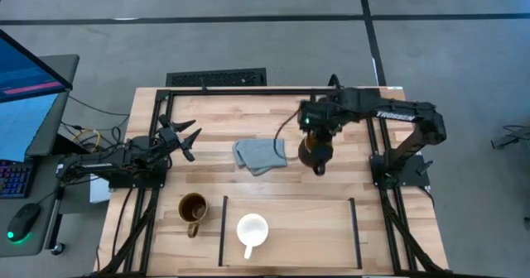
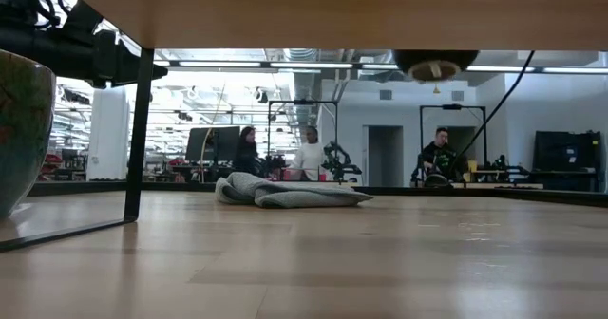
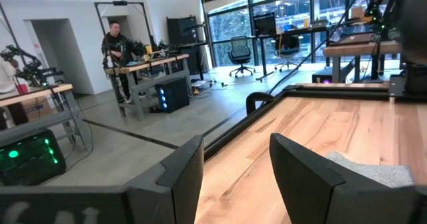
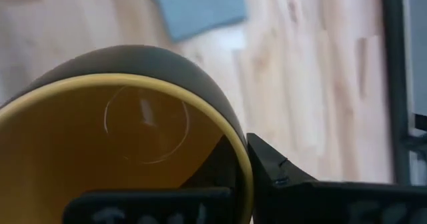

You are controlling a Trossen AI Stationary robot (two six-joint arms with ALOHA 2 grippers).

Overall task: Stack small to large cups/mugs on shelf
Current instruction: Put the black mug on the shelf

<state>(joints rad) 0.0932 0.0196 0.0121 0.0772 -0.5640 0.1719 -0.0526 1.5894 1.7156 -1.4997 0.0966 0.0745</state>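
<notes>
Light butcher-block desk inside a black metal frame, standing on a grey floor with dark seams; a monitor, keyboard and mouse sit off the left edge. Low view looks across into a bright open workroom with other rigs, benches and three people well behind the desk. Shelf, the near strip between two thin black upright bars, carries the white mug alone, left of its middle, handle toward the near edge. Brownish-gold mug stands just outside the left bar, dark inside; in the low view only a curved slice of it shows at the left edge. Grey cloth lies crumpled mid-desk. Right end effector is closed on the dark mug, held right of the cloth; low view shows the mug's underside up near the picture's top, clear of the desk. Right wrist view is mostly the yellow-orange interior; handle hidden. Left end effector waits at the left side of the desk, fingers spread, gripping nothing.
</notes>
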